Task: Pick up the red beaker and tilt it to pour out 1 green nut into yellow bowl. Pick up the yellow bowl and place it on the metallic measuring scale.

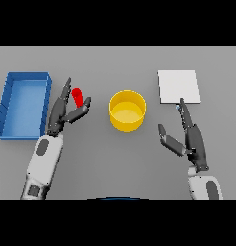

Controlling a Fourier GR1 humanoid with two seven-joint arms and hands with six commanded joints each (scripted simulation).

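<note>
The red beaker stands left of centre on the grey table, small and narrow. My left hand reaches up beside it, fingers on its left and thumb below its right side, open around it without closing. The yellow bowl sits in the middle of the table; I cannot make out a green nut in it. The metallic measuring scale is a pale square plate at the back right. My right hand hovers open in front of the scale, fingers pointing toward its near edge.
A blue rectangular tray lies at the far left, just beside my left arm. Bare grey table stretches between my two arms in front of the bowl.
</note>
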